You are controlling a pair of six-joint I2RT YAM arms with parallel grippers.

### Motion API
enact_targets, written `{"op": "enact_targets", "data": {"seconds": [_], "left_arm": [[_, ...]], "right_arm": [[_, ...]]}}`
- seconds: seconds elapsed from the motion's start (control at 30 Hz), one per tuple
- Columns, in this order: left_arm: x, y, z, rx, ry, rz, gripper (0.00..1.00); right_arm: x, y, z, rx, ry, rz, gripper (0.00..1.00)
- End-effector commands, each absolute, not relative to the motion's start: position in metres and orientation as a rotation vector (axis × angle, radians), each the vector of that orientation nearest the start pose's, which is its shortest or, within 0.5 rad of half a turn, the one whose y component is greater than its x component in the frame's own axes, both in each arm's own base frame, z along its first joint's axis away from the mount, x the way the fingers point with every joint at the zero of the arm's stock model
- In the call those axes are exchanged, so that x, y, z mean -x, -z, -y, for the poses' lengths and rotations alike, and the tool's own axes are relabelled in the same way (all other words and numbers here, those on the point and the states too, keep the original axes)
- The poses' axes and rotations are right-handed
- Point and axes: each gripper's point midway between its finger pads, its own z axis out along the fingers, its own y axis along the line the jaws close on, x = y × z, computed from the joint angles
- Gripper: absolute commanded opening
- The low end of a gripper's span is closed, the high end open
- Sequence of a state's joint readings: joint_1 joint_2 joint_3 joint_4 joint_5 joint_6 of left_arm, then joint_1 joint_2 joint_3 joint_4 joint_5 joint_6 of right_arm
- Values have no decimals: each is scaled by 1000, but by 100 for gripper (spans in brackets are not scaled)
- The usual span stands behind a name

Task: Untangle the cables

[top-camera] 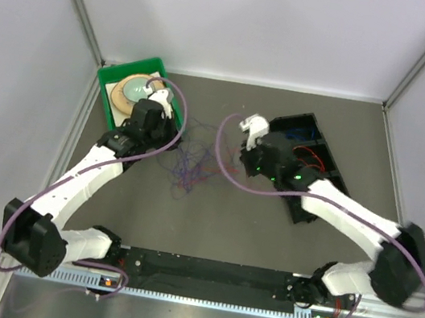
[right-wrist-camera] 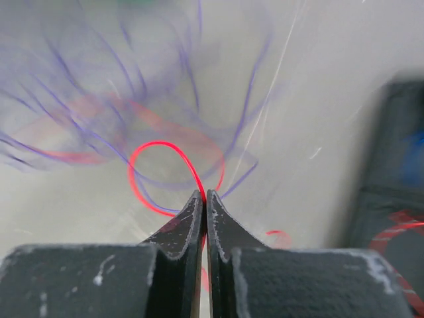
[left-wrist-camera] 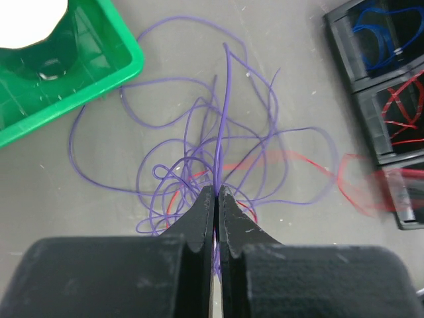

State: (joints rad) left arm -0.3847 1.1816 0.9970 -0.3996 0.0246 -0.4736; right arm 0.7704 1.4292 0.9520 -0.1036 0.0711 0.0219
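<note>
Cables (top-camera: 193, 166): thin purple and red strands, loose tangle, frame centre.
Left gripper (left-wrist-camera: 216, 193): clamped on purple strand (left-wrist-camera: 224, 119).
Right gripper (right-wrist-camera: 204, 196): clamped on red loop (right-wrist-camera: 162, 143).

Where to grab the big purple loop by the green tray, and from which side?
Its outer arc, from straight above, fingers across the wire. There the purple loop lies flat on the table as one strand, clear of the knot and the tray.

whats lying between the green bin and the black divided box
A loose tangle of purple and red cables lies between the green bin and the black divided box; the top view shows it best.
</note>
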Motion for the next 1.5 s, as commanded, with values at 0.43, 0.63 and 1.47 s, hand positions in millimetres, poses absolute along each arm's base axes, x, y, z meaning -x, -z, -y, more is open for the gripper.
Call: {"op": "enact_targets", "data": {"seconds": [0.43, 0.63, 1.47], "left_arm": [[-317, -87, 189, 85, 702, -2386, 0], [-315, -70, 200, 48, 760, -2439, 0], [-326, -211, 191, -123, 705, -2191, 93]], "right_arm": [[-257, -568, -257, 437, -729, -1198, 0], [-243, -650, -237, 363, -729, -1020, 0], [-329, -586, -172, 201, -511, -1249, 0]]}}
